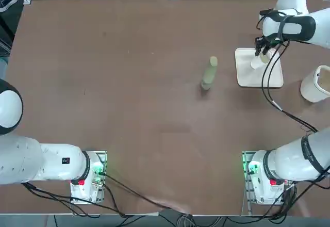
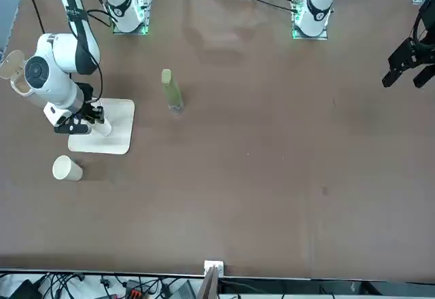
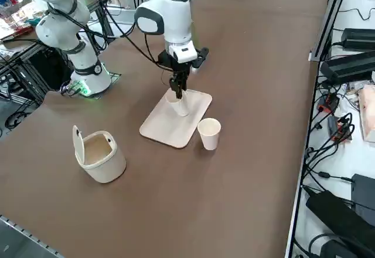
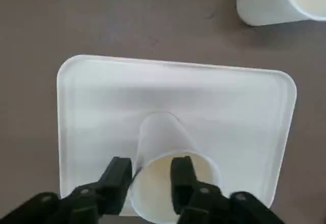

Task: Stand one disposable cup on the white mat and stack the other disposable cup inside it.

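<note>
A: Start wide. You've got the brown bench (image 1: pixel 129 93) filling the top view, and your right arm (image 3: pixel 167 14) reaching out over its far right part.

B: What's that big pale thing near the bench's right edge?

A: A cream tub (image 3: pixel 101 155) with its lid flipped up, sitting apart from everything else. Nearer the middle of the bench you can see a slim green bottle (image 1: pixel 209 74).

B: And the mat?

A: Your mat (image 1: pixel 260 75) lies flat on the bench, between the bottle and the tub. One cup (image 4: pixel 170 170) stands on it, mouth up, its base on the mat surface.

B: Where's the end effector?

A: Right on that cup. The end effector (image 4: pixel 153 175) comes down from above, and in the wrist view one finger (image 4: pixel 118 175) sits outside the wall and the other finger (image 4: pixel 183 173) inside the mouth, with the cup's rim between them but not pinched.

B: The second cup?

A: The other cup (image 3: pixel 209 133) stands upright on the bare bench, just beside the mat's edge, on the side away from the robot's bases. It's off the mat and apart from the first cup.
</note>
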`<state>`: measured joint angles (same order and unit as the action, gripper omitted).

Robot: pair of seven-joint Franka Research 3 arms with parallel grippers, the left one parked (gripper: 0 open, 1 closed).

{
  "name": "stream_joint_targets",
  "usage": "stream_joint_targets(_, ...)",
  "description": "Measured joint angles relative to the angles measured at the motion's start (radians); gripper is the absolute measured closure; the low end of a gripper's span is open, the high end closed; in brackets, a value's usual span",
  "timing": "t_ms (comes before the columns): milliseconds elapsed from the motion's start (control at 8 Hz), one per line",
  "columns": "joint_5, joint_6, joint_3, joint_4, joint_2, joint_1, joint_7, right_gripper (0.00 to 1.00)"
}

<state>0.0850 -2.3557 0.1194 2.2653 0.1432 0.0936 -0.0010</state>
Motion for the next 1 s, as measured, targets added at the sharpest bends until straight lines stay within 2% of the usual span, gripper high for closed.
stream_joint_targets(250, 0.003, 0.054, -0.002, -0.036, -0.018, 0.002, 0.0, 0.05)
stream_joint_targets(375, 0.004, 0.149, -0.004, -0.106, -0.031, 0.002, 0.0, 0.0)
stream_joint_targets(625, 0.005, 0.285, -0.002, -0.258, -0.036, -0.003, -0.002, 0.0)
stream_joint_targets(750, 0.009, 0.292, 0.001, -0.301, -0.022, -0.016, -0.003, 0.0)
stream_joint_targets(1000, 0.039, 0.284, 0.003, -0.408, 0.08, -0.055, -0.006, 0.01)
